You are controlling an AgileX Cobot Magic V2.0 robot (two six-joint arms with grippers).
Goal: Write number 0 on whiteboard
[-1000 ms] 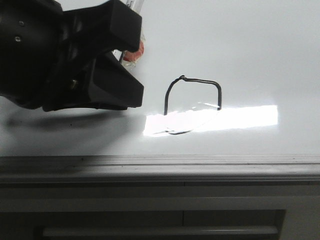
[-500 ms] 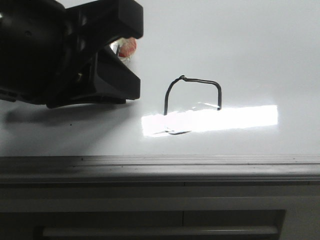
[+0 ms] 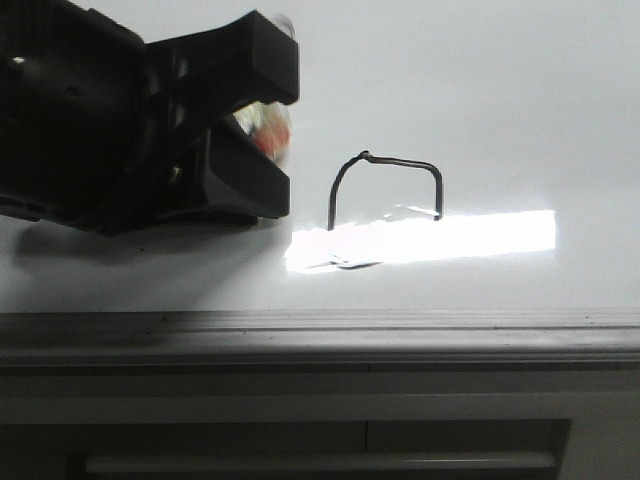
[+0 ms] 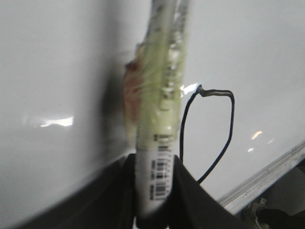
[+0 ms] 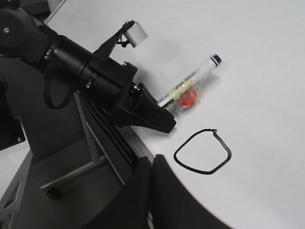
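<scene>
The whiteboard (image 3: pixel 500 90) fills most of every view. The number 0 (image 3: pixel 400 161) is a thin black squarish loop on it, with its lower part lost in glare; it also shows in the left wrist view (image 4: pixel 217 92) and the right wrist view (image 5: pixel 212 130). My left gripper (image 3: pixel 270 125) is shut on a white pen (image 4: pixel 159 119) that has a red lump (image 5: pixel 187 98) taped to it, just left of the loop. I cannot tell whether the pen touches the board. My right gripper (image 5: pixel 151 161) is shut and empty over the board's near edge, beside the loop.
A bright rectangular glare patch (image 3: pixel 450 235) lies across the board over the loop's lower part and to its right. The grey ridged frame edge (image 3: pixel 320 330) runs along the front, with a cabinet front (image 3: pixel 320 440) under it. The left arm's black body (image 5: pixel 71 62) and a metal stand (image 5: pixel 90 138) are beside the board.
My left gripper has shifted slightly and tilted with the pen; the red lump now shows lower between the fingers and is blurred. The loop is unchanged.
</scene>
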